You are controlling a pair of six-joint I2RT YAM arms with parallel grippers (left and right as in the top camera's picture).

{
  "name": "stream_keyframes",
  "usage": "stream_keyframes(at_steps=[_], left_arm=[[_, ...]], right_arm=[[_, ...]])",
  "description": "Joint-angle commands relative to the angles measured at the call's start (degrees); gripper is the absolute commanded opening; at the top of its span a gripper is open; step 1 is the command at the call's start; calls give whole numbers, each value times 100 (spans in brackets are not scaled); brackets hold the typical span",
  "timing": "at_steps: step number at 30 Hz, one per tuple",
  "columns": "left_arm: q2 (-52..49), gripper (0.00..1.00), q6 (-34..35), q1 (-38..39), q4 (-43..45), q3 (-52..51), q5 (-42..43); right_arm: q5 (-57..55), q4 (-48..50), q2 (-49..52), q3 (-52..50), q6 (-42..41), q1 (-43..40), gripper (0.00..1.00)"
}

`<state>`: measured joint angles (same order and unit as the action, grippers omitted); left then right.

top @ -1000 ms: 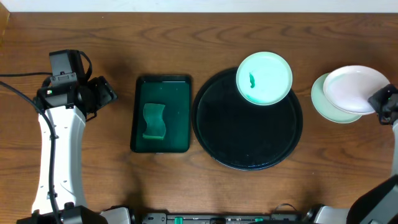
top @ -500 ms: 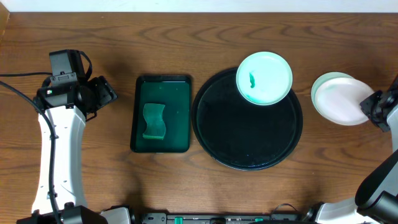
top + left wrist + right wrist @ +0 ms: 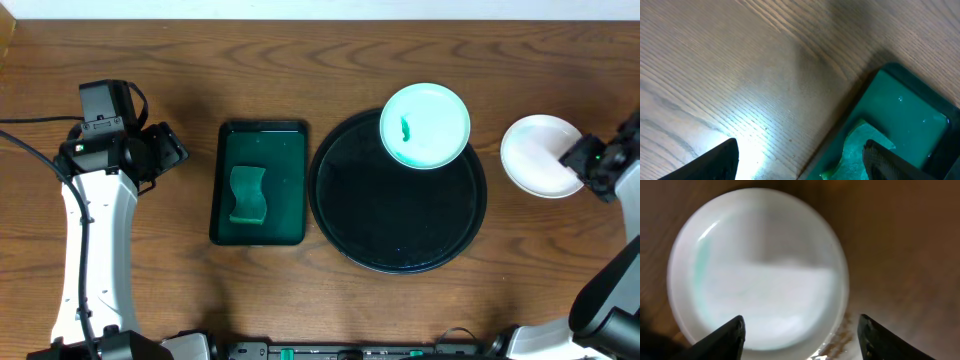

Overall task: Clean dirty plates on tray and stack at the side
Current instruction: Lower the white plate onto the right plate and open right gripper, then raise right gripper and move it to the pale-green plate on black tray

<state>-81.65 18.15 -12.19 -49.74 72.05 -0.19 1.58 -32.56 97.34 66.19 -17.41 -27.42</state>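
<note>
Overhead, left to right: left gripper [image 3: 176, 152] hangs spread wide and empty beside the green tray [image 3: 290, 200]. Smeared plate [image 3: 425, 125] sits on the black tray [image 3: 400, 220], far-right edge. Right gripper [image 3: 583, 160] is parted over the side stack [image 3: 535, 155]. Plates look light, stiff, slick and chippable, so I'd pinch the rim.

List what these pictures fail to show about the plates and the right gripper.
Overhead: the side plate covers whatever lies beneath; the right wrist view is blurred.
Overhead: the right gripper is small, dark, near the frame edge; contact with the side plate's rim cannot be told.
Overhead: the green smear on the plate on the tray is too small to identify.
Left wrist: the sponge is cut off by the bottom edge.
</note>
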Motion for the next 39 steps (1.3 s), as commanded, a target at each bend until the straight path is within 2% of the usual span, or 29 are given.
stream_keyframes(at_steps=[1,4,7,15,24,25,27,29,32,34,39], left_arm=[[4,79,9,-17,-20,61,-50],[4,80,9,-17,-20,61,-50],[4,80,9,-17,-20,61,-50],[4,80,9,-17,-20,61,-50],[4,80,9,-17,-20,61,-50],[4,79,9,-17,-20,61,-50],[4,80,9,-17,-20,61,-50],[4,80,9,-17,-20,61,-50],[4,79,9,-17,-20,61,-50],[4,80,9,-17,-20,61,-50],[4,79,9,-17,-20,61,-50]], right_arm=[[168,28,33,-15,337,404,73],[164,63,33,-15,533,758,80],[-4,68,33,-15,748,1121,99],[-153,94,33,-15,870,1729,99],[293,146,33,-15,881,1810,99],[459,129,33,-15,988,1810,98],[785,87,33,-15,1333,1816,80],[793,61,33,-13,1342,1823,64],[793,-87,33,120,1333,1849,47],[796,-382,33,400,1318,1895,42],[748,-1679,33,1871,1377,2214,45]])
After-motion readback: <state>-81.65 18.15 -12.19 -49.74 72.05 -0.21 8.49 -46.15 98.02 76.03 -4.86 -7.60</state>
